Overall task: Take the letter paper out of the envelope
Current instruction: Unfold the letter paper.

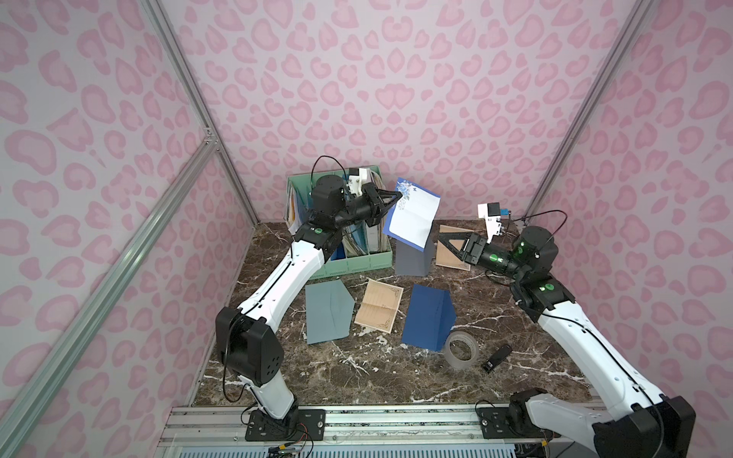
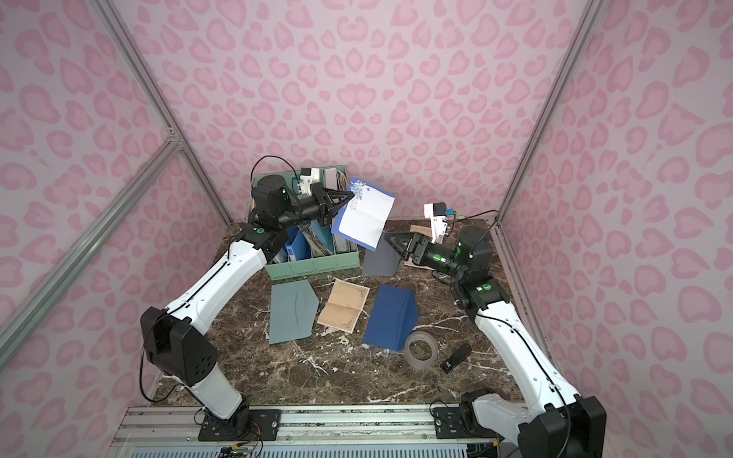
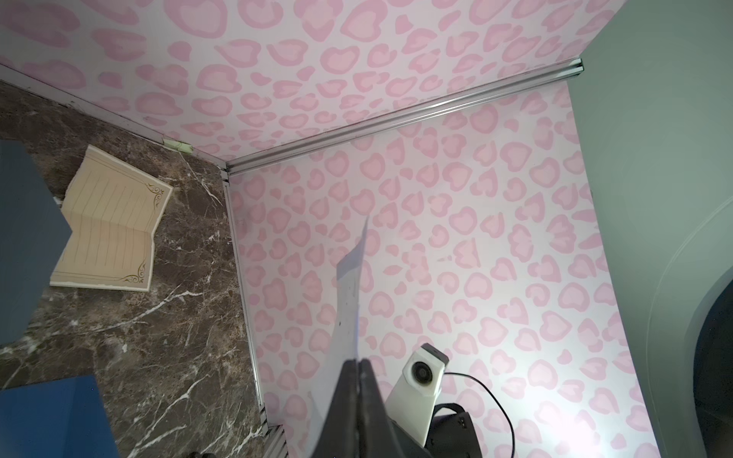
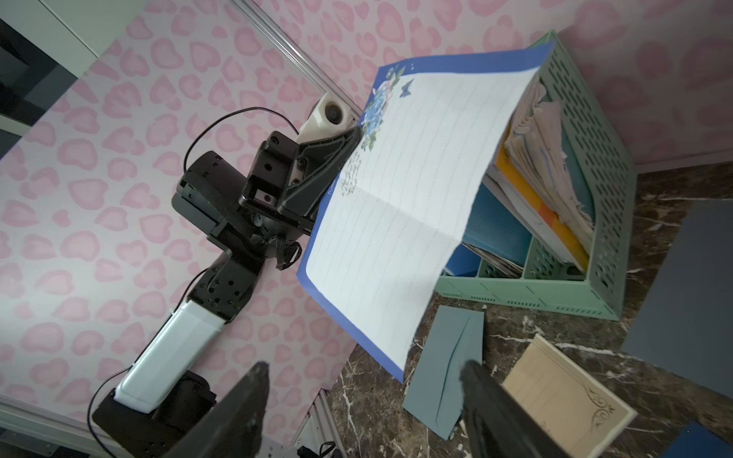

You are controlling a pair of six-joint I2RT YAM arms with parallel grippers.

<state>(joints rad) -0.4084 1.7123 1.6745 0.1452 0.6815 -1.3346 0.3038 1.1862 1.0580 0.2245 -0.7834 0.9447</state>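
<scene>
From where I stand the job looks all but done: the blue-bordered letter paper (image 1: 414, 216) (image 2: 365, 220) (image 4: 416, 198) hangs in the air, wholly clear of any envelope, in front of the green file organizer (image 1: 357, 266) at the back of the marble table (image 1: 357, 376). The left gripper (image 1: 396, 195) (image 2: 351, 195) (image 4: 355, 137) is clenched on the sheet's upper corner, right by the printed blue flowers. The left wrist view shows those jaws pressed together with the paper rising edge-on from between them. The grey envelope (image 1: 412, 257) (image 2: 380, 259) sits just below the sheet, and it seems to rest on the table, though I cannot be sure it lies flat. The right gripper (image 1: 446, 246) (image 2: 392, 246) (image 4: 363, 376) is spread wide and holds nothing, its tips near the paper's lowest corner and just beside the envelope. What is left, I would judge, is to close the right gripper on the sheet's free side and then set the sheet down somewhere, perhaps near the tan letter paper (image 1: 378, 303) that lies between the teal envelope (image 1: 327, 311) and the dark blue envelope (image 1: 428, 317). The sheet is unfolded, with one crease across its middle. Its long axis runs nearly upright, flowered end up, leaning so that the bottom corner points down toward the grey envelope. Its lined face is turned toward the right arm.
</scene>
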